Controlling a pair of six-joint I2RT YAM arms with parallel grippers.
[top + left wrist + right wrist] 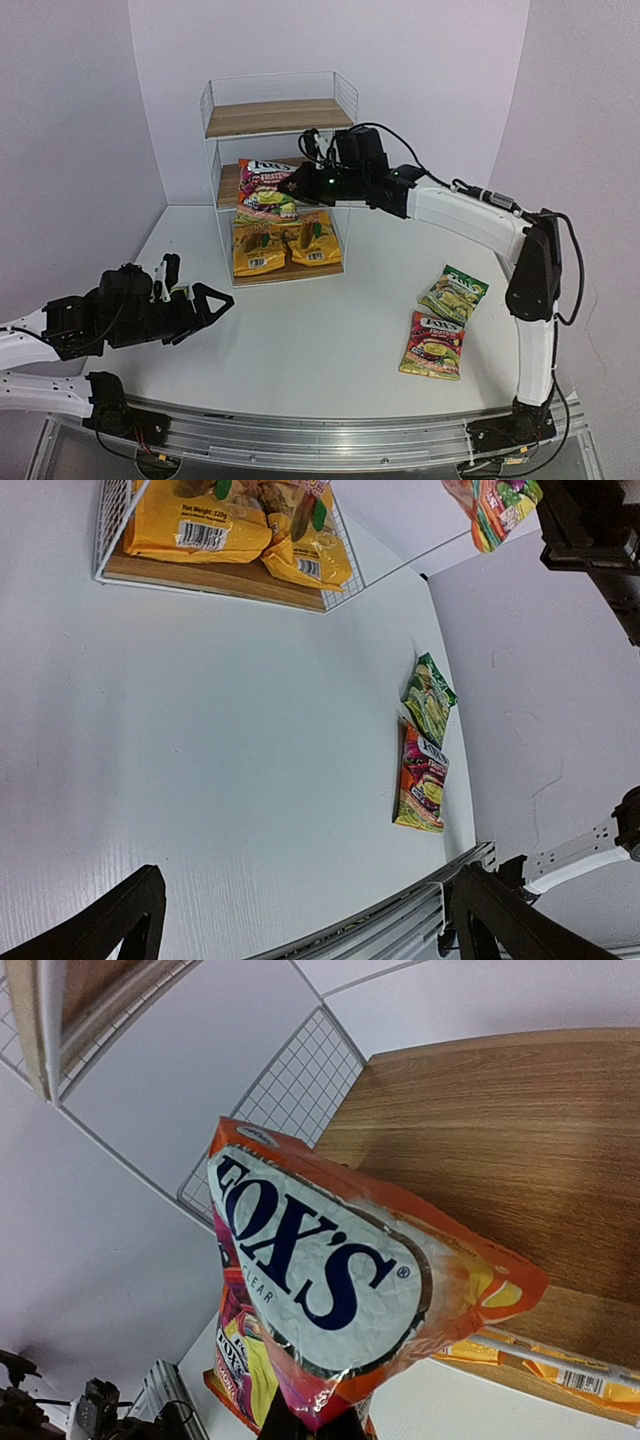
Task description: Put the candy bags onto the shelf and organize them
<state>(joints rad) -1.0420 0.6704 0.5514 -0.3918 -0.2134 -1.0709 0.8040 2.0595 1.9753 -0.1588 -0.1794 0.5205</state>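
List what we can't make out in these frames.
Right claw: right wrist view, hidden under the held red bag, cut by the bottom edge.
Shelf upper tiers: left wrist view, cut off by the top edge.
Middle tier behind that bag: top view, bag and right arm block it, so contents are unclear.

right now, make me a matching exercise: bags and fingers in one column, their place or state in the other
1 yellow bags
2 green bag
3 left fingers
4 right fingers

a open, over the table
b shut on a red bag at the middle board
c on the bottom board
d lying on the table

Pairs: 1-c, 2-d, 3-a, 4-b
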